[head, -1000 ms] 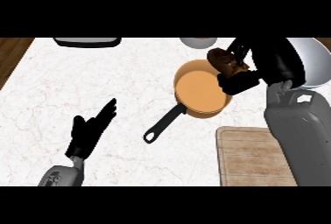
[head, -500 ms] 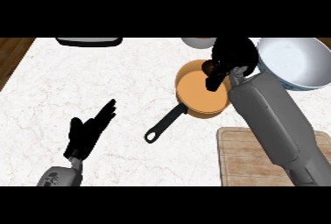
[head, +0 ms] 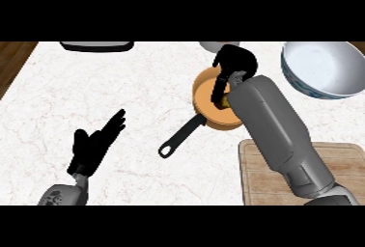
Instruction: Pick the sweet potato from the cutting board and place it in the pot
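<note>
The orange pot (head: 206, 103) stands at the counter's middle right, its black handle (head: 182, 137) pointing to the lower left. My right hand (head: 235, 60) hangs over the pot's far side, its fingers (head: 219, 89) stretched down into the pot. Hand and grey forearm hide most of the pot's inside. Part of the brown sweet potato, with a yellowish end, peeks out at the fingertips beside the forearm, in the pot. The wooden cutting board (head: 267, 176) lies bare at the lower right. My left hand (head: 92, 147) rests open at the lower left.
A large white bowl with a blue outside (head: 321, 67) stands right of the pot. A dark tray (head: 96, 46) and a grey rounded object (head: 214, 46) sit at the counter's far edge. The counter's left edge (head: 18, 72) meets brown wood.
My right hand has swung left from the bowl's side to above the pot, with the forearm now across the pot's right half. The brown sweet potato seen in the hand now shows only in part, low in the pot.
</note>
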Motion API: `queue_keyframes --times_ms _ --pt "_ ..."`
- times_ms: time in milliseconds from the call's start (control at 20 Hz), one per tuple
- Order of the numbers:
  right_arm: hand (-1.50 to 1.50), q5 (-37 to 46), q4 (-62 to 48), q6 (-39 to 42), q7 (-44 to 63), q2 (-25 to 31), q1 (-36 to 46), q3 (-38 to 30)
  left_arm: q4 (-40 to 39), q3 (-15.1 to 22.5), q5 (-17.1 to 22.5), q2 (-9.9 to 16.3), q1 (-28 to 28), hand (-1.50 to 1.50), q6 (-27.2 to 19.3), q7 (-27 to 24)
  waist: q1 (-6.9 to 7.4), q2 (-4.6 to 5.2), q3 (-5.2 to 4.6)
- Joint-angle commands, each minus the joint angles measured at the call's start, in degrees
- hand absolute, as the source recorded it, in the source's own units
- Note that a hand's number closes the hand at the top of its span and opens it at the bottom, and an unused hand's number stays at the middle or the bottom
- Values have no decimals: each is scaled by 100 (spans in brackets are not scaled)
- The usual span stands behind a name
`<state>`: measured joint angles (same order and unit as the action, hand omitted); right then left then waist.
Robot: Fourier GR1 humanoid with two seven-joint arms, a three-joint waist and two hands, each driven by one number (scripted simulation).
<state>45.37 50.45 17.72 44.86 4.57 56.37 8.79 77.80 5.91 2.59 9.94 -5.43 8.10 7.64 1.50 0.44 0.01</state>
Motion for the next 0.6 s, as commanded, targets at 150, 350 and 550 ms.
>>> queue_keyframes --times_ms 150,350,550 --pt "-150 -358 473 -2195 -946 -312 119 -870 122 -50 74 26 -106 0 28 253 11 17 15" --pt "-150 -666 963 -3304 -915 -451 122 -1236 11 7 2 -98 -18 0 -42 78 -49 -29 5" --pt "-150 -634 1069 -3954 -1110 -122 156 -1829 138 -6 -26 -84 150 0 -93 90 -100 -37 3"
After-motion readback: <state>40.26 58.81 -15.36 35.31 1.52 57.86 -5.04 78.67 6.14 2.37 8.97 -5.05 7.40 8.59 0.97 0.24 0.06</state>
